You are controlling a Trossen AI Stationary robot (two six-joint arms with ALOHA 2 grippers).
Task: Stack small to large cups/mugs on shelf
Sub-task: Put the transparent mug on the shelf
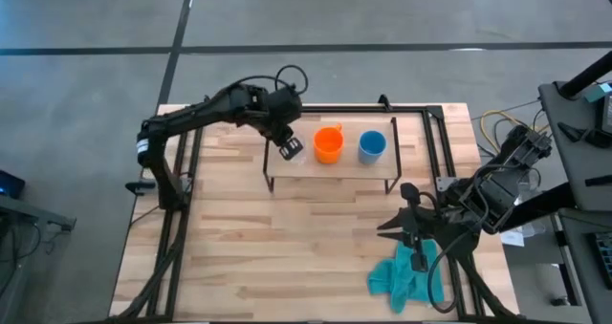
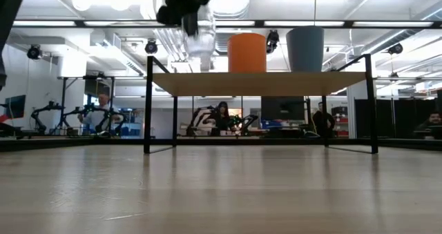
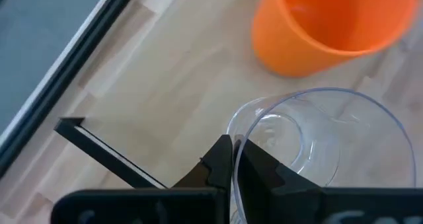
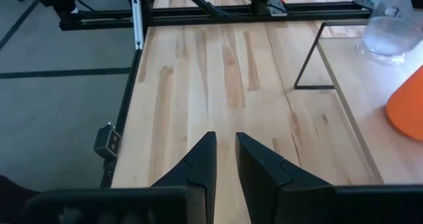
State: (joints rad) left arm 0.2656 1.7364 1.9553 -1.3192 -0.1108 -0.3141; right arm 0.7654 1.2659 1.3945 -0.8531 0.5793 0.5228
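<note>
The light-wood shelf (image 1: pixel 330 166) stands on thin black legs at the table's far middle. On it the orange cup (image 1: pixel 328 144) and the blue cup (image 1: pixel 372 146) stand upright side by side; both also show in the low view, orange cup (image 2: pixel 247 52) and blue cup (image 2: pixel 304 49). My left gripper (image 1: pixel 290 149) is over the shelf's left end, shut on the clear cup (image 3: pixel 317 138), just left of the orange cup (image 3: pixel 330 26). My right gripper (image 4: pixel 226 141) waits high at the table's right, fingers slightly apart, holding nothing. My left gripper pinches the clear cup's rim wall (image 3: pixel 239 135), one finger (image 3: pixel 261 168) inside the cup and one finger (image 3: pixel 218 161) outside. It comes from above, slanting down. The cup stays upright; whether its base rests on the shelf board or hangs just above it, I cannot tell.
A teal cloth (image 1: pixel 406 274) lies crumpled at the table's near right, under the right arm. A black frame (image 1: pixel 435 123) runs around the table's far and side edges. Bare wood stretches between the shelf and the near edge. People and equipment show in the room behind.
</note>
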